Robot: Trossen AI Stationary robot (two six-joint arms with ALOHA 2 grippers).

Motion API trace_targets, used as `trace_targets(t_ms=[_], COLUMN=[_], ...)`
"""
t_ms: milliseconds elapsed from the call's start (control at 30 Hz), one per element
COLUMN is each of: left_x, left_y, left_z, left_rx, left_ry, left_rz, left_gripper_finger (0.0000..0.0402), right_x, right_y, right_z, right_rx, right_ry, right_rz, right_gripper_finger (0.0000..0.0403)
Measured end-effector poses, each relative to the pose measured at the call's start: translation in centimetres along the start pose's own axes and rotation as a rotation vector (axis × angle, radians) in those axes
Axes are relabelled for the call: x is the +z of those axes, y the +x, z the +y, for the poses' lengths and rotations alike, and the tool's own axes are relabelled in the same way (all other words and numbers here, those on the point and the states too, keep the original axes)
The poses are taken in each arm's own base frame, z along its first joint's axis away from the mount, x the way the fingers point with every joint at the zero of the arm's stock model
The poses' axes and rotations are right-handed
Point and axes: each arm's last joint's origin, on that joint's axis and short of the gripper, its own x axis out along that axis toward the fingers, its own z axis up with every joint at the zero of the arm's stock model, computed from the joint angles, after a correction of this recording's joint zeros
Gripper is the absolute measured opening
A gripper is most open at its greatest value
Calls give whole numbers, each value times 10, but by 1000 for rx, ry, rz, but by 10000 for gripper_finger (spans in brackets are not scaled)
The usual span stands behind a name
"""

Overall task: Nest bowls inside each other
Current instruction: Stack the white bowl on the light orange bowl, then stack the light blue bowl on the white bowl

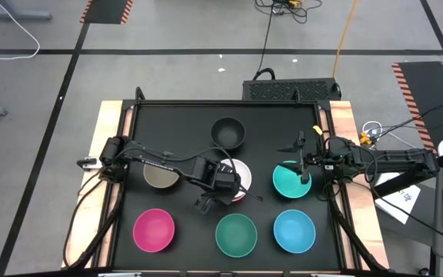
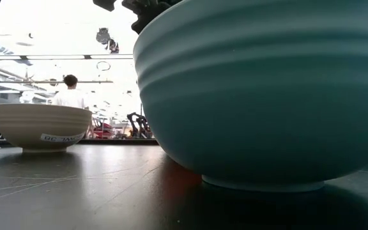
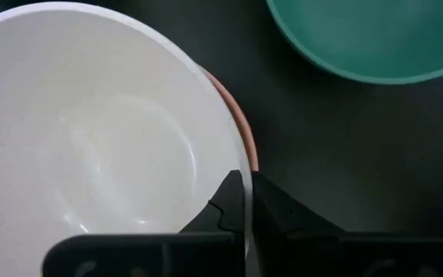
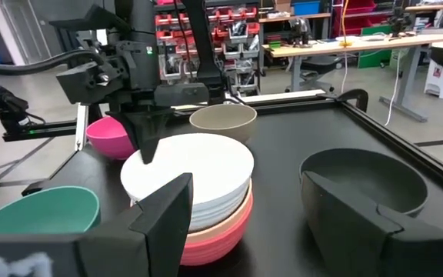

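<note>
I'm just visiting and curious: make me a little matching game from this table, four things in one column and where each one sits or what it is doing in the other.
Things:
1. white bowl
2. black bowl
3. magenta bowl
4. right gripper

Places or states:
A. alone at the far middle of the table
B. near-left corner of the table
C. fingers open, over the teal bowl
D. top of a stack, rim pinched by the left gripper

Pairs: 1-D, 2-A, 3-B, 4-C
</note>
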Motion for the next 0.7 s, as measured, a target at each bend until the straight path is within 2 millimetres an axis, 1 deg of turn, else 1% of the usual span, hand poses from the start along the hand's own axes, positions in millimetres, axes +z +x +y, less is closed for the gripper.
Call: trace_targets(t_ms=[100,233,333,467,567,700], left_x=[0,-3,-3,-3,-4,-6], left_y=[0,0,0,-1,-9,-32], left_z=[3,8,8,9,9,11], left_rx=[27,27,-9,-4,14,62], left_ry=[-37,-57,-61,-61,-63,-70], left_rz=[3,3,-13,-13,-28,-89], left_gripper_finger=[20,66,98,138,167,203], right_x=[0,0,0,0,0,0], right_y=[0,0,0,0,0,0], right_z=[0,0,0,0,0,0], right_rx=[0,0,0,0,0,0], right_ry=[0,0,0,0,0,0], right_rz=[0,0,0,0,0,-2], right_gripper_finger=[236,236,236,236,236,236])
